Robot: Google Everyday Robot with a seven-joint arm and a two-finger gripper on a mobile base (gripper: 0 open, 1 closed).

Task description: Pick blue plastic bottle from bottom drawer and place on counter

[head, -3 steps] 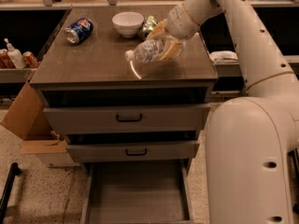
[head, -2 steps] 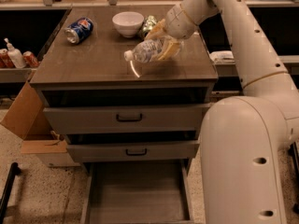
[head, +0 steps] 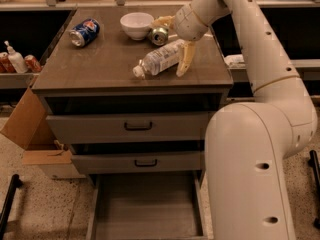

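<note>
The blue plastic bottle (head: 159, 59), clear with a white cap, lies on its side on the counter (head: 90, 69), cap toward the front left. My gripper (head: 168, 48) is over the bottle's base end with its fingers spread wide. One yellow finger (head: 185, 59) points down at the bottle's right end, and the other (head: 162, 22) is behind it near the green can. The gripper is open and not clamping the bottle. The bottom drawer (head: 145, 204) is pulled out below, and its flat grey inside is bare.
A blue soda can (head: 84, 32) lies at the counter's back left. A white bowl (head: 137, 25) and a green can (head: 160, 35) are at the back. The two upper drawers (head: 137, 126) are shut. A cardboard box (head: 25, 126) sits at the left, and my arm and base fill the right.
The bottle, held tilted above the counter before, has come down and now lies flat on it. The fingers have spread apart and let go of it.
</note>
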